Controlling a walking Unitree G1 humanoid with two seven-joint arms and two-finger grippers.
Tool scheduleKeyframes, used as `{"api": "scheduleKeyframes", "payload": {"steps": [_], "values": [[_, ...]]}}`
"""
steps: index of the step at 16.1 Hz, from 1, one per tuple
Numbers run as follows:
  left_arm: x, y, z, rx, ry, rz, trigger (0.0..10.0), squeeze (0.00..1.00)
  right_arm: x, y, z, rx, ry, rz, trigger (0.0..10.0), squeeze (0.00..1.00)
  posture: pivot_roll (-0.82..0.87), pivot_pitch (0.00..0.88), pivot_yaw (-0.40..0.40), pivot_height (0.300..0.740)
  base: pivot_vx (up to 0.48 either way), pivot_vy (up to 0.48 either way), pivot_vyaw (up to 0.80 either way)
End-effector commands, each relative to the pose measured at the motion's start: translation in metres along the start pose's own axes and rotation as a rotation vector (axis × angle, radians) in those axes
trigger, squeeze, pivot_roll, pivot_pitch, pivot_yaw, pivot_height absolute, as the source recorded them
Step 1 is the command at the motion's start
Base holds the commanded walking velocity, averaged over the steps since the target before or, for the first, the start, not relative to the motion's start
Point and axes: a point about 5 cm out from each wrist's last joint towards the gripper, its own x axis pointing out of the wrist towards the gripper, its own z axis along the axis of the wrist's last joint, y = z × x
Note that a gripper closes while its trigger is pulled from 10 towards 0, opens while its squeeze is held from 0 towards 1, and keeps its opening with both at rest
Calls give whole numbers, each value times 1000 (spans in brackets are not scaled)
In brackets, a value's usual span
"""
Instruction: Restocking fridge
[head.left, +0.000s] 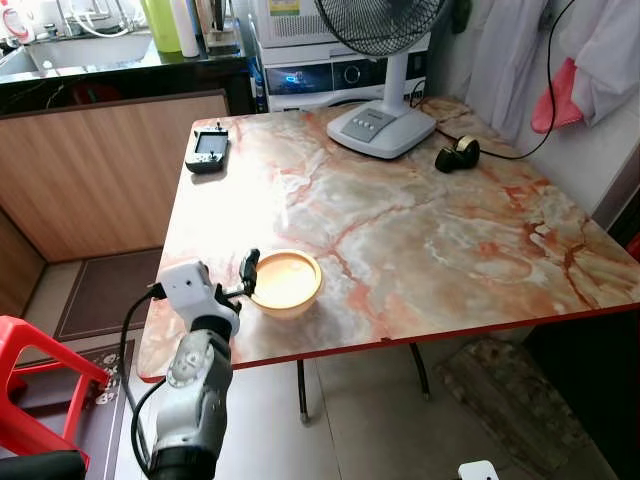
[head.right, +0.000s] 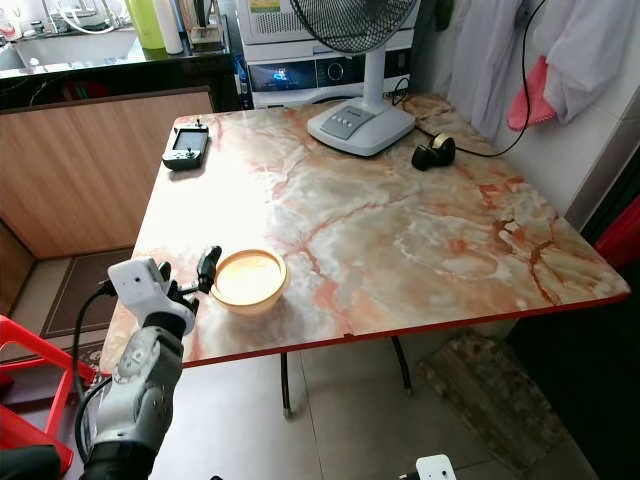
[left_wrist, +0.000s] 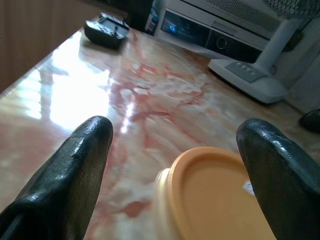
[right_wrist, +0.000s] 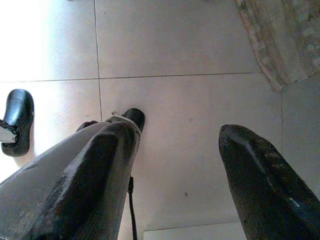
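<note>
The left gripper is level with the near edge of the marble table, its 2 fingers spread wide and holding nothing. The orange-lidded container stands just ahead of the fingertips, not gripped. Farther beyond it lie a black handheld device, a fan base and a tape dispenser. The right gripper hangs over the tiled floor, fingers apart, empty.
</note>
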Motion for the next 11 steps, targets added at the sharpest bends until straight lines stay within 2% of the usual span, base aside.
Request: {"api": "scheduleKeyframes", "payload": {"steps": [1, 4, 6, 7, 11], "values": [[4, 2, -2, -51, 27, -9, 10000, 1000, 0, -1, -1, -2, 3, -2, 10000, 0, 85, 16, 16, 740, 0, 0, 0], [7, 7, -5, -147, 49, -1, 10000, 1000, 0, -2, -2, -7, 4, -3, 10000, 0, 82, 14, 11, 740, 0, 0, 0], [7, 14, -10, -180, 66, 29, 10000, 1000, 0, -2, -2, -13, 6, -1, 10000, 0, 76, 2, 10, 740, 0, 0, 0], [6, 21, -14, -206, 83, 55, 10000, 0, -1, -2, -2, -14, 6, -1, 10000, 0, 76, 0, 10, 740, 0, 0, 0], [11, 18, -23, -255, 128, 21, 10000, 0, -1, -2, -2, -23, 5, -2, 10000, 0, 74, 0, 6, 740, 0, 0, 0]]}}
